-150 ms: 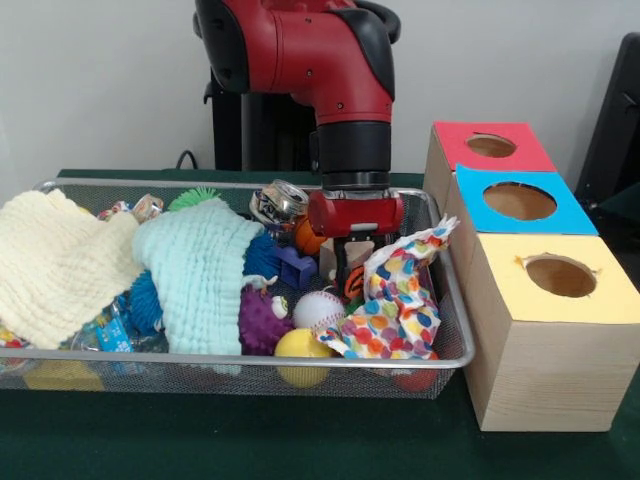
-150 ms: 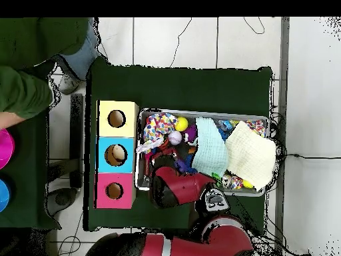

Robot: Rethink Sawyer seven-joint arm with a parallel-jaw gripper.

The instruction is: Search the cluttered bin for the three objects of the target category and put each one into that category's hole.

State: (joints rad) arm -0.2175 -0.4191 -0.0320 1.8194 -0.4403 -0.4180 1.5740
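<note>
Nearest you, the yellow-topped box stands beside the wire bin on the green tabletop; blue-topped and red-topped boxes follow behind. Your gripper is lowered into the bin's clutter beside the polka-dot cloth, behind the baseball; its opening cannot be determined.

Desk covered in dark green cloth. Wire mesh bin sits directly on it, full of clutter. Just beside bin: row of three wooden boxes, tops yellow, blue, red, one round hole each.
</note>
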